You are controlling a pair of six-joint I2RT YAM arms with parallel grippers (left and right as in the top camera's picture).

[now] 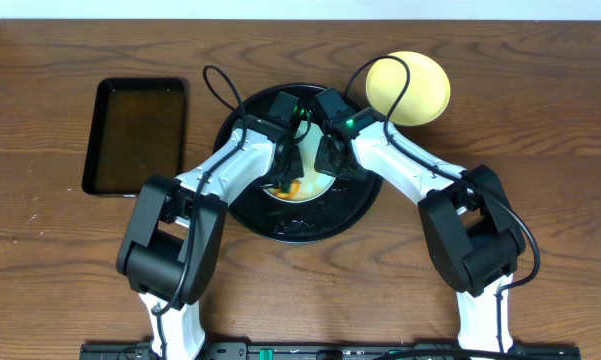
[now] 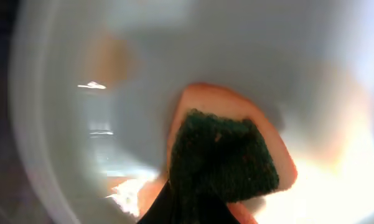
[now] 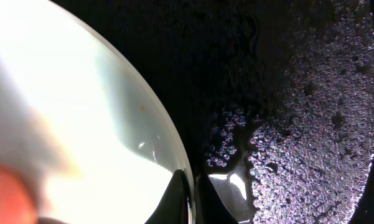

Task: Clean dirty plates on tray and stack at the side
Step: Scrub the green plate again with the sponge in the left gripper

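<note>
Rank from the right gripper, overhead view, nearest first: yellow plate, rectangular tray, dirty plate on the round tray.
1. Dirty plate, under the right gripper, on the round tray.
2. Yellow plate, back right, off the tray.
3. Rectangular tray, far left.

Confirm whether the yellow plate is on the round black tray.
No, the yellow plate lies on the wooden table beside the tray.
</note>
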